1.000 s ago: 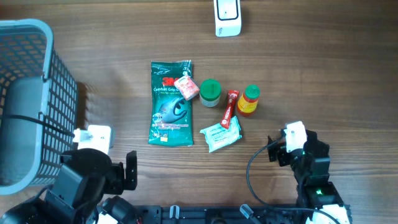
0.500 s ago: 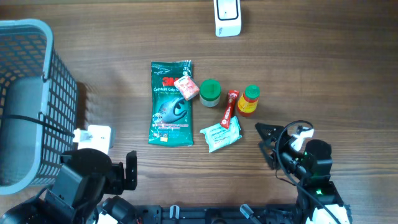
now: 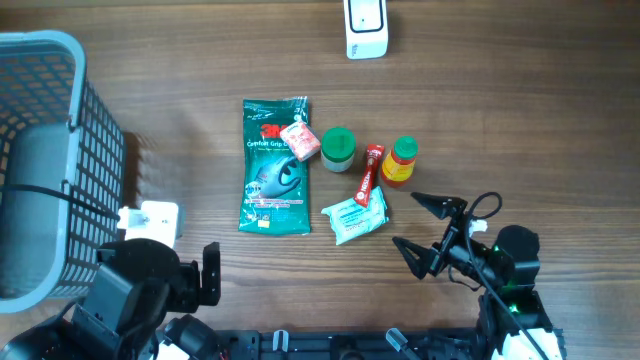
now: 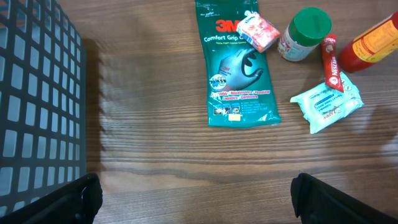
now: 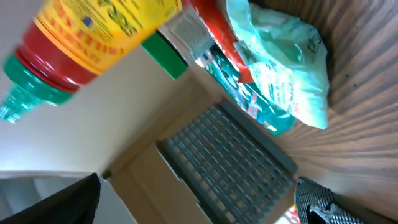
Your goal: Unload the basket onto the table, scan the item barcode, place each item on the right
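My left hand point(image 4: 196, 186) hangs high over bare counter point(image 4: 155, 143), spread as wide as it goes, nothing in it. My right hand point(image 3: 404, 219) is the busy one: out over the wood, rolled on its side, 2 fingers splayed fully apart, gripping nothing. I'd call this the reach, step 1, with no item picked yet.

Just past those fingertips lies the tissue pack point(image 3: 355, 215), a soft, crinkly pale-teal pillow of plastic film, flat on the counter. At its far edge sits a slim red sachet point(image 3: 370, 173), glossy and stick-shaped. Right of that is the sauce bottle point(image 3: 400, 161): hard, round, yellow label over red, green cap. Further left are a squat jar point(image 3: 338, 148) with a smooth green lid, a small pink packet point(image 3: 299, 140) and a long flat green glove pack point(image 3: 274, 170). Off to the left stands the grey mesh basket point(image 3: 60, 45).

Farthest of all is the white scanner point(image 3: 366, 28) at the counter's far edge, well apart from the cluster.

Next, I reckon: fingers down either side of the tissue pack or the bottle, close, lift, then carry it across and turn its code toward the scanner. I can't make out a barcode from here.
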Controlling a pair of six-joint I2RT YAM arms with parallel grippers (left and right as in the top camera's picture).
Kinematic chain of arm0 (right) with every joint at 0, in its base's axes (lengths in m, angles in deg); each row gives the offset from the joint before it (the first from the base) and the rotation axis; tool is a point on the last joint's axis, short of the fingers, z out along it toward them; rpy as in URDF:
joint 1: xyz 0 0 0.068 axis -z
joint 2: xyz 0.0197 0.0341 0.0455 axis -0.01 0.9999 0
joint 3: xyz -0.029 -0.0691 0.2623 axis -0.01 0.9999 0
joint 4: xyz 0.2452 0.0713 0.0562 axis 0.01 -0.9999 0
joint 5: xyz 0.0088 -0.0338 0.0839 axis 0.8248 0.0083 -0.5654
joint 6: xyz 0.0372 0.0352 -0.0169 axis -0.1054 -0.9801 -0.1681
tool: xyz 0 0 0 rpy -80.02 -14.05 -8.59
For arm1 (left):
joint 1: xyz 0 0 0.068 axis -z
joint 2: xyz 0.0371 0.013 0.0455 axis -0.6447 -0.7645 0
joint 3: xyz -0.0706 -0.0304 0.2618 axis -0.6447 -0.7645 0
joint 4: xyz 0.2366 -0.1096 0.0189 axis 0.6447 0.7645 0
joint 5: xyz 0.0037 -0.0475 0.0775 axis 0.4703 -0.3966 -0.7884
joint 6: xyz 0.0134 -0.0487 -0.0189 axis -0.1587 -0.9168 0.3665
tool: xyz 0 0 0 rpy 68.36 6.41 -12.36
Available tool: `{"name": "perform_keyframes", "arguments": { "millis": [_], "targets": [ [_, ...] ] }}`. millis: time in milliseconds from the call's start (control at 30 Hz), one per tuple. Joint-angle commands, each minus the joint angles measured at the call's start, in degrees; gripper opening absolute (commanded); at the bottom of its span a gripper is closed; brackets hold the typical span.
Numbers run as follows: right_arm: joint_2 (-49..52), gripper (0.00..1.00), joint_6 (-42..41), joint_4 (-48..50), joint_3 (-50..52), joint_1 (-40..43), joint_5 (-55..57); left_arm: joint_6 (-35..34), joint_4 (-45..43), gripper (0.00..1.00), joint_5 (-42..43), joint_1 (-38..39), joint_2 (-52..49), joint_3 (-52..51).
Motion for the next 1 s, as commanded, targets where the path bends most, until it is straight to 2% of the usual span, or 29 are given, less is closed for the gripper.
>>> {"name": "perform_keyframes", "arguments": {
  "millis": [0, 100, 133, 200, 333, 367, 433, 533, 633, 700, 800, 967],
  "targets": [
    [0.37, 1.0, -2.71, 4.9, 0.04, 0.26, 2.91, -0.92, -0.11, 1.0, -0.7, -0.2, 0.31, 0.11],
    [0.37, 0.99, 0.07, 12.15, -0.42, 0.26, 3.58, -0.92, -0.11, 1.0, -0.7, -0.2, 0.31, 0.11],
    [0.37, 0.99, 2.99, 13.62, -1.22, 0.26, 3.87, -0.92, -0.11, 1.0, -0.7, -0.2, 0.31, 0.11],
    [0.37, 0.99, 12.79, 9.49, -6.4, 0.24, 3.56, -0.9, -0.11, 1.0, -0.7, -0.2, 0.31, 0.11],
    [0.44, 1.0, 33.16, -17.73, -21.14, 0.24, 6.71, -0.92, -0.11, 1.0, -0.7, -0.2, 0.31, 0.11],
    [0.76, 0.99, 40.79, -28.57, -27.61, 0.24, 11.19, -0.92, -0.11, 1.0, -0.7, -0.2, 0.31, 0.11],
    [2.23, 1.0, 51.04, -42.32, -38.07, 0.22, 19.87, -0.92, -0.11, 1.0, -0.7, -0.2, 0.31, 0.11],
    [8.33, 0.99, 64.26, -56.94, -53.92, 0.17, 32.63, -0.92, -0.11, 1.0, -0.7, -0.2, 0.31, 0.11],
    [17.99, 0.99, 72.72, -65.61, -63.98, 0.15, 34.42, -0.92, -0.11, 1.0, -0.7, -0.2, 0.31, 0.11],
    [27.36, 1.0, 76.83, -72.13, -71.12, -0.74, 34.97, -0.92, -0.11, 1.0, -0.7, -0.2, 0.31, 0.11],
    [40.24, 0.99, 78.58, -79.43, -80.81, -3.87, 36.11, -0.92, -0.11, 1.0, -0.7, -0.2, 0.31, 0.11],
    [53.16, 0.99, 77.79, -82.47, -87.14, -9.38, 36.83, -0.9, -0.11, 1.0, -0.7, -0.2, 0.31, 0.11]
  ]
}}
